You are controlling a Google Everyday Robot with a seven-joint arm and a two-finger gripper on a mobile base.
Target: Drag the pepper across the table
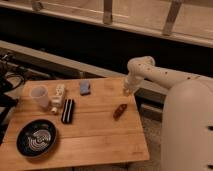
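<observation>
A small dark red pepper (119,110) lies on the wooden table (95,135) near its right edge. My gripper (128,90) hangs at the end of the white arm over the table's back right corner, a little above and behind the pepper, apart from it.
A black round plate (36,138) sits at the front left. A clear plastic cup (39,96), a white bottle lying down (57,97), a black flat case (67,110) and a blue sponge (85,88) are at the back left. A dark ledge runs behind the table.
</observation>
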